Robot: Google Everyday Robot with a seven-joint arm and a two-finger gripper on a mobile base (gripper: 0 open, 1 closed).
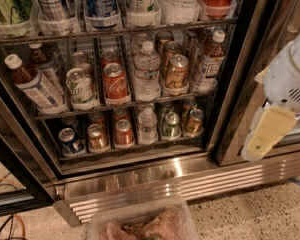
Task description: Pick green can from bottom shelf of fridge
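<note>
The fridge stands open in front of me, with wire shelves of cans and bottles. The green can stands on the bottom shelf, second lane from the right. An orange-brown can is to its right and a small water bottle to its left. My gripper hangs from the white arm at the right edge of the view. It is outside the fridge, in front of the door frame, and well right of the green can.
The tier above holds a Coca-Cola can, a pale green-and-white can, a water bottle and tea bottles. A steel base grille runs below. A clear plastic bin sits on the floor in front. Cables lie at bottom left.
</note>
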